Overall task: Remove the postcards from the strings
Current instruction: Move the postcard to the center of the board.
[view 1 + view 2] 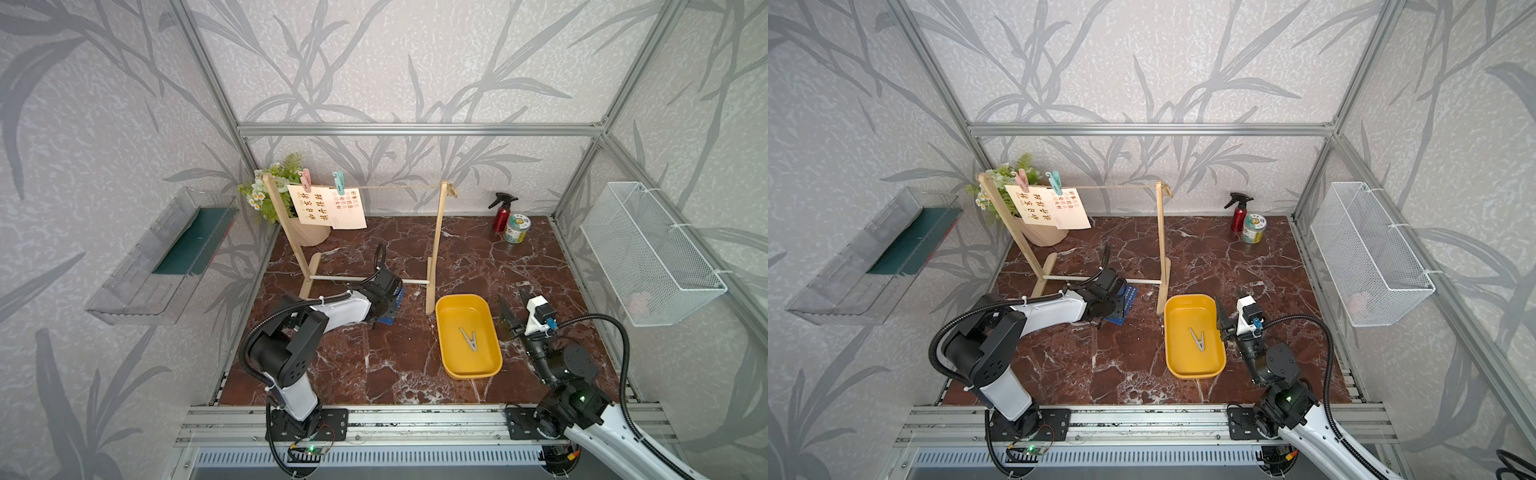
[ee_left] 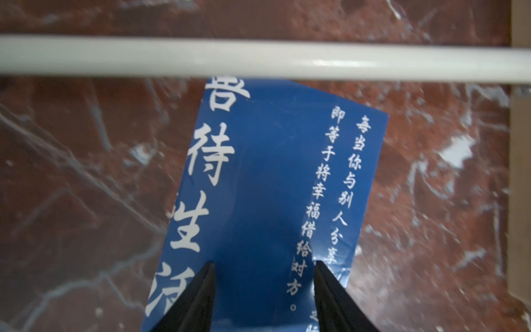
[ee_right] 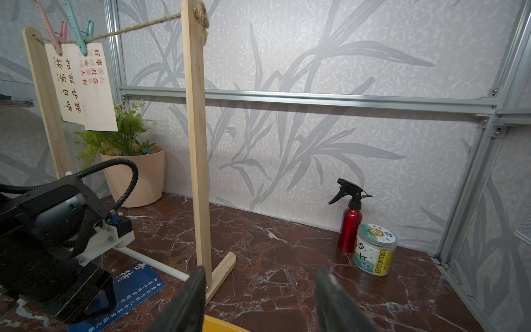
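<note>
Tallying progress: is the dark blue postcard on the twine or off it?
Off: the blue postcard lies flat on the marble tabletop beneath the left gripper.

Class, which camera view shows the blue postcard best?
The left wrist view: the blue postcard fills it, characters legible. Both top views show only a corner; the right wrist view shows part, at a slant.

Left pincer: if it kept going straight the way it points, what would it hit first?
Probably the dark blue postcard, lying flat on the marble tabletop right below the open left pincer. The white dowel crossbar lies farther ahead, though depth is hard to judge.
</note>
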`<state>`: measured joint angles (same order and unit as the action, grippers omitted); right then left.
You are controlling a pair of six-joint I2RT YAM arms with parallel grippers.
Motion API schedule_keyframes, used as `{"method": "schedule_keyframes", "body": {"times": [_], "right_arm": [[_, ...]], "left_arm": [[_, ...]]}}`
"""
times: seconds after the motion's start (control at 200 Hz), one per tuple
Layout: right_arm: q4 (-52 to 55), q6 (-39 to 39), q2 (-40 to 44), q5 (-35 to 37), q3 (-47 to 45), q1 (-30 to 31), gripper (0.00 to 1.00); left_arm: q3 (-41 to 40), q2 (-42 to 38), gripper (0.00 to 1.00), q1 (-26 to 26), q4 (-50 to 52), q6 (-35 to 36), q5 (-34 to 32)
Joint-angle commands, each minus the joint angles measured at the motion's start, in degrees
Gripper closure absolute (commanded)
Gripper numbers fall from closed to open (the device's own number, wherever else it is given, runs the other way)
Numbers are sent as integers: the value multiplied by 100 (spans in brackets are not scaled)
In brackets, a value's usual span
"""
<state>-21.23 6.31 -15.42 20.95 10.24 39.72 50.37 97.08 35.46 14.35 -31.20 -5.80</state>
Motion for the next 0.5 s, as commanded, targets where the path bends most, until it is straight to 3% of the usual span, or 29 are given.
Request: {"method": "schedule_keyframes", "body": {"times": [0.0, 0.145, 0.275, 0.405, 0.495], "right_arm": [[-15, 78, -35, 57, 131, -17, 41], [-101, 43, -53, 43, 120, -17, 41], [-230, -2, -159, -17, 75, -17, 41], [-157, -101, -331, -221, 190, -17, 41], [-39, -129, -580, -646, 397, -17, 40]], "left_arm": [[-447, -217, 44, 364, 1061, -909, 537], [-609, -962, 44, 481, 1267, -1149, 635], [-96, -1346, 42, 441, 1827, -714, 321], [442, -1447, 41, 102, 1937, -229, 487], [730, -1689, 41, -93, 1947, 124, 37]]}}
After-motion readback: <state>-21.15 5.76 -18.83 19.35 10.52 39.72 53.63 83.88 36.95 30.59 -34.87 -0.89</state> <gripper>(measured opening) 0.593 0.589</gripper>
